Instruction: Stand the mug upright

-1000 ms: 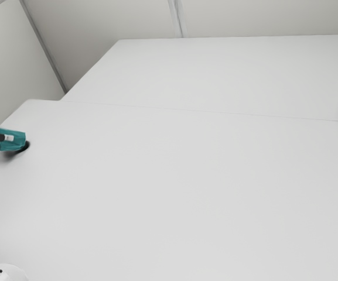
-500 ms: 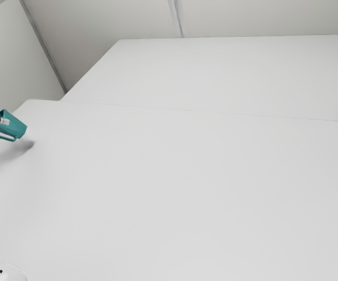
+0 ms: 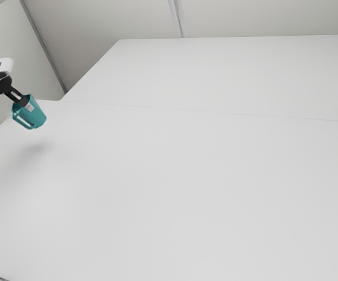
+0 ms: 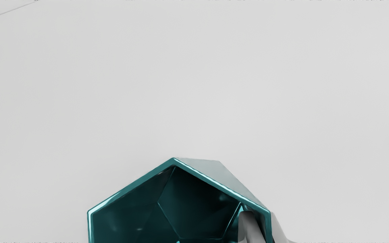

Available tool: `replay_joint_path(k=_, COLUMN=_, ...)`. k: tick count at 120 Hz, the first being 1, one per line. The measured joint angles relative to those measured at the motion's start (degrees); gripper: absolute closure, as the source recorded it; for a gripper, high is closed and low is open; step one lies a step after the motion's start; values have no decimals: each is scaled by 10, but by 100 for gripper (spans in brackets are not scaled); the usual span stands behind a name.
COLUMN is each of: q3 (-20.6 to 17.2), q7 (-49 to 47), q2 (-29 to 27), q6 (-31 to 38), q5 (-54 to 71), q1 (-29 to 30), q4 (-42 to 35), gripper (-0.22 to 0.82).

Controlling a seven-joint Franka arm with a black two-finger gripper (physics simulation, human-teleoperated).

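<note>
In on the end effector (image 3: 28, 106), over at the exterior view's left: clamped on the wall of the teal mug (image 3: 35, 119), with one finger (image 4: 248, 226) inside and one outside. Up in the air, clear of the white tabletop (image 3: 186, 187)! Tilted, too, mouth back towards the arm (image 3: 0, 67), base angled down to the exterior view's right. Casting a soft shadow (image 3: 31, 150) below.
</note>
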Motion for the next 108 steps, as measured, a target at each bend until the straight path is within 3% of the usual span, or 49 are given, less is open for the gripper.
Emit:
replay_joint_path(k=7, q3=36, q7=-15, q2=-28, q6=-4, q5=-1, q1=-45, q4=-34, gripper=79)
replay_joint_path(k=18, q3=51, q7=-41, q2=-62, q6=-7, q5=2, q1=-84, q4=-76, gripper=79)
replay_joint_path(k=67, q3=54, q7=-188, q2=-207, q6=-6, q5=106, q1=-194, q4=-237, gripper=79)
replay_joint_path(k=108, q3=54, q7=-316, q2=-278, q6=-4, q5=175, q1=-290, q4=-324, gripper=79)
